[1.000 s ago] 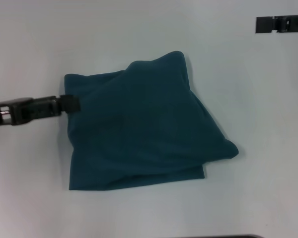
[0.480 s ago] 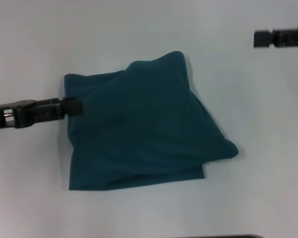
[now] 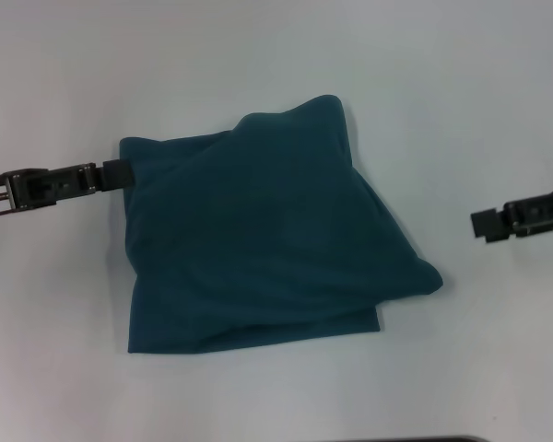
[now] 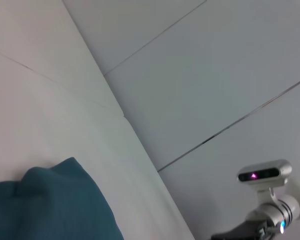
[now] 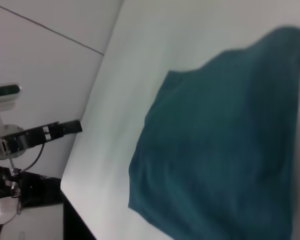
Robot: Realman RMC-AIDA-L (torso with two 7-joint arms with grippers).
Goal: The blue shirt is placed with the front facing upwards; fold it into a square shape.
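The blue shirt (image 3: 267,239) lies folded into a rough, slightly skewed square in the middle of the white table (image 3: 258,55). Only plain teal fabric shows; the lettering and neckline are hidden inside the folds. The shirt also shows in the left wrist view (image 4: 55,205) and the right wrist view (image 5: 225,145). My left gripper (image 3: 118,173) is open, its tip at the shirt's upper left edge, low over the table. It shows in the right wrist view (image 5: 75,126) as one narrow bar. My right gripper (image 3: 487,225) hovers to the right of the shirt, apart from it.
The white table reaches all around the shirt. A dark strip (image 3: 405,439) marks the table's near edge. Pale wall panels (image 4: 200,75) stand beyond the table. The right arm's wrist (image 4: 269,224) shows in the left wrist view.
My left gripper has drawn back to the left and towards the far side, from the shirt's left side to its upper left corner. My right gripper has come from the far right towards the shirt's level.
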